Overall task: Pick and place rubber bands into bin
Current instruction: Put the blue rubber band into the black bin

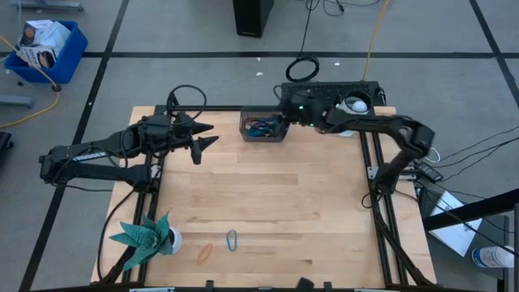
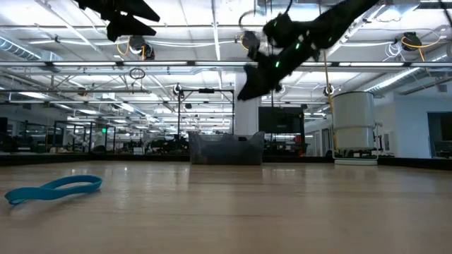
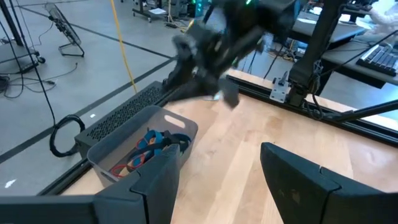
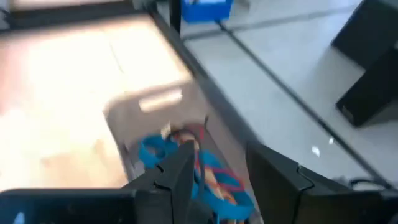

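The right gripper hangs just above the bin at the far edge of the table, its fingers parted with nothing between them, and directly below it lie the rubber bands already in the bin, a tangle of blue, red and orange. The left gripper waits in the air to the left of the bin, its fingers spread wide and empty. Nearest the front edge, well apart from both arms, two loose loops remain on the wood: a teal band and, just beside it, an orange band, with a green paper plant close on their left. The risk I see is in the lift-away: a floppy loop could catch on a fingertip so close over the pile and be dragged back out of the bin. The flat bands at the front may also slip a pinch.
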`<state>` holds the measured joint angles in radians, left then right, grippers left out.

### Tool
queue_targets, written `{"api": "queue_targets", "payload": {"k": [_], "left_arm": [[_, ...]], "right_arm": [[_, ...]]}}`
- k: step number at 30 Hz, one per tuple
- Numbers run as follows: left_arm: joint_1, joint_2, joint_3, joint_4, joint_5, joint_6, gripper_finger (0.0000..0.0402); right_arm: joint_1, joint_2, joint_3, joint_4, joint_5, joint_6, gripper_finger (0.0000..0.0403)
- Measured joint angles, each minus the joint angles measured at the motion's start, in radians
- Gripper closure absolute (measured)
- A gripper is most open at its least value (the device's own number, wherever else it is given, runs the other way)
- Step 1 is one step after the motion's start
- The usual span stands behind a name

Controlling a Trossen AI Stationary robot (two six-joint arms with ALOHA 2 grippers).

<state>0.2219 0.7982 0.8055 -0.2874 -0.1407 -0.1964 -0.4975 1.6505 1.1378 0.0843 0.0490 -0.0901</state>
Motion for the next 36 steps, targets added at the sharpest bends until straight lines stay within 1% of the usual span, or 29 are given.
{"api": "queue_targets", "payload": {"k": [3, 6, 8, 10, 12, 16, 18, 20, 24, 27, 29, 34, 36], "left_arm": [[0.0, 0.0, 0.0, 0.0, 0.021, -0.013, 0.0172], [0.0, 0.0, 0.0, 0.003, 0.062, -0.015, 0.0172], [0.0, 0.0, 0.0, 0.004, 0.065, -0.015, 0.0172], [0.0, 0.0, 0.0, 0.004, 0.066, -0.011, 0.0172], [0.0, 0.0, 0.0, 0.009, 0.088, 0.013, 0.0172], [-0.009, 0.006, 0.0, 0.099, 0.216, 0.116, 0.0172], [-0.041, 0.032, 0.003, 0.157, 0.258, 0.197, 0.0177], [-0.072, 0.08, 0.023, 0.164, 0.282, 0.264, 0.0188], [-0.135, 0.215, 0.104, 0.056, 0.281, 0.293, 0.0217], [-0.182, 0.325, 0.181, -0.081, 0.278, 0.289, 0.0237], [-0.214, 0.393, 0.235, -0.166, 0.273, 0.275, 0.0248], [-0.302, 0.545, 0.335, -0.361, 0.265, 0.27, 0.0263], [-0.332, 0.601, 0.358, -0.405, 0.264, 0.269, 0.0263]], "right_arm": [[0.03, -0.116, 0.0, -0.043, -0.001, -0.008, 0.0261], [0.07, -0.237, 0.0, -0.124, -0.002, -0.03, 0.0261], [0.099, -0.313, -0.005, -0.173, -0.002, -0.032, 0.0261], [0.127, -0.394, -0.029, -0.198, -0.002, -0.033, 0.0261], [0.153, -0.471, -0.061, -0.208, -0.001, -0.033, 0.0261], [0.188, -0.609, -0.139, -0.209, 0.0, -0.028, 0.0261], [0.193, -0.663, -0.18, -0.199, 0.001, -0.026, 0.0261], [0.193, -0.699, -0.224, -0.171, 0.003, 0.001, 0.0261], [0.192, -0.743, -0.306, -0.094, 0.005, 0.069, 0.0261], [0.192, -0.756, -0.354, -0.046, 0.005, 0.078, 0.0261], [0.192, -0.757, -0.368, -0.044, 0.005, 0.079, 0.0261], [0.192, -0.756, -0.384, -0.043, 0.005, 0.079, 0.0261], [0.192, -0.756, -0.386, -0.043, 0.005, 0.078, 0.0261]]}}
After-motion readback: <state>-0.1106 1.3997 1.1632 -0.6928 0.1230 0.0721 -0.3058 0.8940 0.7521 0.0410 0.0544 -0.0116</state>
